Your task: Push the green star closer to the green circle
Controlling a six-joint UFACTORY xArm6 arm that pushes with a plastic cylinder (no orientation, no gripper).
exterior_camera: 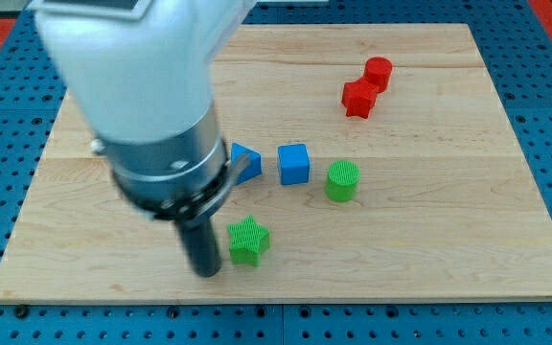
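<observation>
The green star (248, 241) lies on the wooden board (429, 240) near the view's bottom, left of centre. The green circle (342, 180) stands up and to the right of it, about a hundred pixels away. My tip (206, 272) is moving low over the board just left of the green star, close to its left side; whether it touches the star I cannot tell. The arm's large white and grey body (156, 105) fills the view's upper left and hides part of the board.
A blue triangle (245, 162) and a blue cube (293, 164) lie in a row left of the green circle. A red star (357, 98) and a red cylinder (379, 72) sit together at the view's upper right. Blue pegboard surrounds the board.
</observation>
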